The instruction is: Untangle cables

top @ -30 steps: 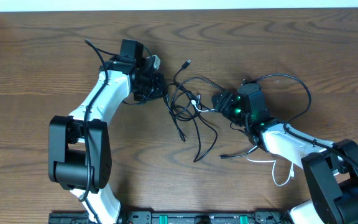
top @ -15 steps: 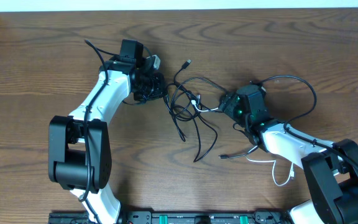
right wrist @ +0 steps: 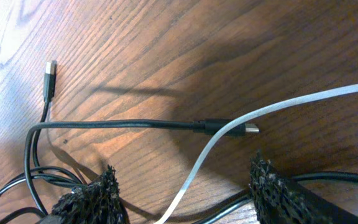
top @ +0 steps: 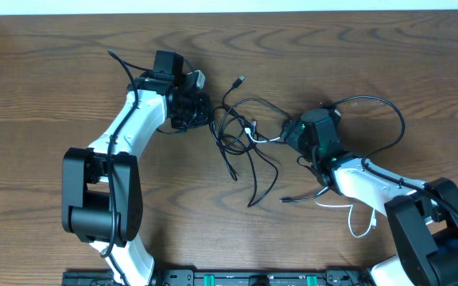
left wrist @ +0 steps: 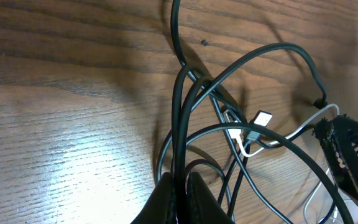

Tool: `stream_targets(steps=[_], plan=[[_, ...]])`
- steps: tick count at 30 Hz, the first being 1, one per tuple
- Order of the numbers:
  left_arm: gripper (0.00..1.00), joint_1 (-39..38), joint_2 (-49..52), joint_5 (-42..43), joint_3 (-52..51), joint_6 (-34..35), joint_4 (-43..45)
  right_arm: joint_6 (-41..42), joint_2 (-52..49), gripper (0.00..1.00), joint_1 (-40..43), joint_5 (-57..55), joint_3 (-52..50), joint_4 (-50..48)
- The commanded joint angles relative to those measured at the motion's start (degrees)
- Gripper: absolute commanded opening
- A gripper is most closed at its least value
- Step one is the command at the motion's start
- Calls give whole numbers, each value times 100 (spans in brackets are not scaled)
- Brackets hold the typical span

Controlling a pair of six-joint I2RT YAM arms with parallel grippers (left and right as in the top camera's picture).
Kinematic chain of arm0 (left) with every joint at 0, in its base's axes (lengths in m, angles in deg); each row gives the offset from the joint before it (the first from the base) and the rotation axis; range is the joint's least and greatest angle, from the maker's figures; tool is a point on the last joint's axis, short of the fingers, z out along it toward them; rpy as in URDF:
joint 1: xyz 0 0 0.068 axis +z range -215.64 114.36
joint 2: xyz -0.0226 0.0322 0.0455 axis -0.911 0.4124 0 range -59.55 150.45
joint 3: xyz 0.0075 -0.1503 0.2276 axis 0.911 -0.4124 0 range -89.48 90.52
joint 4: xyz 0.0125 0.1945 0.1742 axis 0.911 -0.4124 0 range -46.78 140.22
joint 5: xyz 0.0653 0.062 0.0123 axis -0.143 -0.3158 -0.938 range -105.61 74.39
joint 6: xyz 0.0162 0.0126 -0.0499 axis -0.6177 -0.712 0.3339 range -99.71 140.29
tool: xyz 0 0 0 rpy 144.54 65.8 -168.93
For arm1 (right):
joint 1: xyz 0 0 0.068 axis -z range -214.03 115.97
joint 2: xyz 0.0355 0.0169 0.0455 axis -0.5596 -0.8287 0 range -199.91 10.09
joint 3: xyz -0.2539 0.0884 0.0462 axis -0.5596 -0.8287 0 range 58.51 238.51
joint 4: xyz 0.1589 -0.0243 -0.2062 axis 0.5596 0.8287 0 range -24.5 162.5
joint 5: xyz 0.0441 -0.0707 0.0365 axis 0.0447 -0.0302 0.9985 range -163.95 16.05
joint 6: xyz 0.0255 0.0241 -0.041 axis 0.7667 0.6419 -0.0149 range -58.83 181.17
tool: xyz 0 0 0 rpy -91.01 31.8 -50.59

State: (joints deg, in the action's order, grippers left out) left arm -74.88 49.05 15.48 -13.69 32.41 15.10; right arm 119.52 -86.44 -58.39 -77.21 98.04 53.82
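A tangle of thin black cables (top: pixel 241 131) lies on the wooden table between my two grippers. My left gripper (top: pixel 204 112) sits at its left edge and is shut on a black cable (left wrist: pixel 180 118), which rises from between the jaws (left wrist: pixel 182 190). My right gripper (top: pixel 290 133) is at the tangle's right edge. Its jaws (right wrist: pixel 182 177) are open, with the white cable (right wrist: pixel 229 134) running loose between the fingers. A black plug end (right wrist: pixel 229 126) and a loose plug (right wrist: pixel 50 71) lie on the wood ahead of it. More white cable (top: pixel 362 226) trails under the right arm.
The right arm's own thicker black cable (top: pixel 392 119) loops beside its wrist. A loose plug end (top: pixel 239 80) points toward the table's far side. The table's far edge (top: pixel 229 11) runs along the top. A dark rail (top: pixel 237 278) borders the near side.
My right gripper has shifted a little to the right and turned slightly, drawing back from the tangle. The left arm and the tangle look unmoved.
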Motion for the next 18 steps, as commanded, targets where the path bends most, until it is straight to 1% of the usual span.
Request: stream_targets(steps=[1,6,7,9,10,11,13,18], plan=[[8,-24,-114,-68,94,-72,-17,-7,-317,64,-72,-153,11,-216],[8,-24,-114,-68,94,-72,-31,297,-905,59,-83,-146,11,-743],[8,-24,-114,-68,94,-72,-37,295,-949,56,-83,-125,11,-782],[8,-24,-114,-68,94,-72,-39,345,-1036,36,-83,-85,11,-848],[8,-24,-114,-68,94,-72,-39,358,-1036,22,-83,-63,11,-848],[8,-24,-114,-68,94,-72,-39,358,-1029,13,-83,-46,11,-848],[8,-24,-114,-68,94,-72,-39,358,-1021,1,-76,26,11,-848],[8,-24,-114,-70,94,-74,-44,354,-953,1,-26,546,11,-846]])
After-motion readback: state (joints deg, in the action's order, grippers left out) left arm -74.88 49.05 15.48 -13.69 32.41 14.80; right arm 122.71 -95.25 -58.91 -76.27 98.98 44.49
